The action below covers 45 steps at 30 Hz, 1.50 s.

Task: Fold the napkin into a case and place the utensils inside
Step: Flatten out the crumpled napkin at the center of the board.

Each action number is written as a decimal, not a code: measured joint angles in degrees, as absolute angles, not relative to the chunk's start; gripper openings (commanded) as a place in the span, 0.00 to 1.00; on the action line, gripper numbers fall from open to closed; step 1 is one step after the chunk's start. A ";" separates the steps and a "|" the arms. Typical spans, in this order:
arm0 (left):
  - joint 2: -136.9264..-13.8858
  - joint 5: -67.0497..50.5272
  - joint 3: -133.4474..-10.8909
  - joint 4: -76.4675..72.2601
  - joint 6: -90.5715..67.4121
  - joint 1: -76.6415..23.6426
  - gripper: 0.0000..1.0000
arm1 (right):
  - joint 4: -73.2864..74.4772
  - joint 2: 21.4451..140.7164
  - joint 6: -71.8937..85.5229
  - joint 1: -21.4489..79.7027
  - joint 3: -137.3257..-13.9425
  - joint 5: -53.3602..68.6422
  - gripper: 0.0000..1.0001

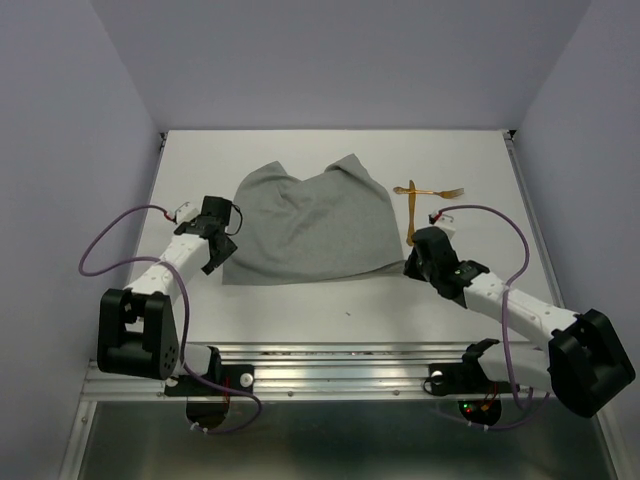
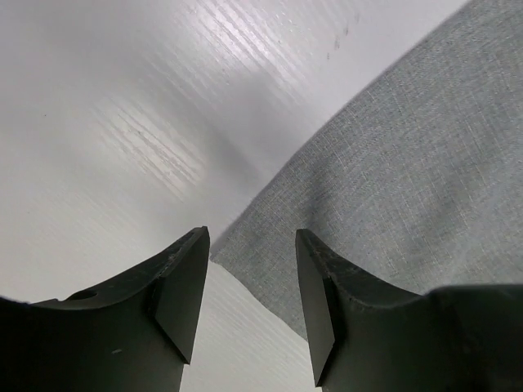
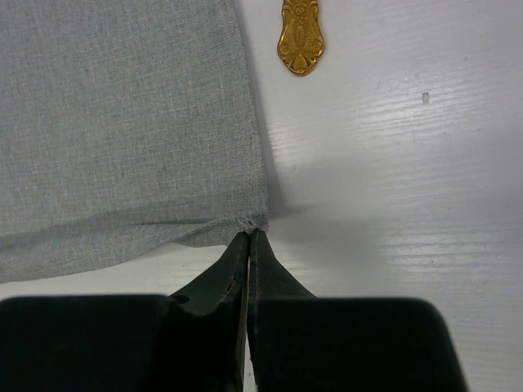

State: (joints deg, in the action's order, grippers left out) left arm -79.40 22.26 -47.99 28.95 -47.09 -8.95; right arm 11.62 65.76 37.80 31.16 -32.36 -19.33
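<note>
Right fingers [image 3: 231, 273]: pressed together, tips pinching the near right corner of the napkin [image 1: 305, 225], cloth slightly puckered there. Left fingers [image 2: 181, 282]: wide apart, holding nothing, one either side of the napkin's near left corner, low over the table [image 1: 300, 310]. Napkin: flat mid-table between the two arms, near edge straight, far edge rumpled into two humps. Utensils [image 1: 411, 208]: crossed on the table just beside the napkin's far right corner; one ornate handle end shows in the right wrist view, apart from the cloth.
</note>
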 measured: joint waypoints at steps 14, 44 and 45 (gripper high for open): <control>-77.95 15.75 -40.97 26.85 -50.94 -8.88 0.58 | 11.60 66.78 37.80 31.16 -33.30 -19.42 0.01; -81.19 16.49 -40.75 19.11 -51.48 -8.82 0.00 | 16.29 64.84 39.46 31.16 -33.32 -18.85 0.87; -80.23 16.19 -40.75 19.70 -51.46 -8.84 0.00 | 16.88 64.47 39.94 31.16 -33.23 -18.83 0.87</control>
State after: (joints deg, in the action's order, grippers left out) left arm -80.23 16.19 -40.75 19.70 -51.46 -8.84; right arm 16.88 64.47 39.94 31.16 -33.23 -18.83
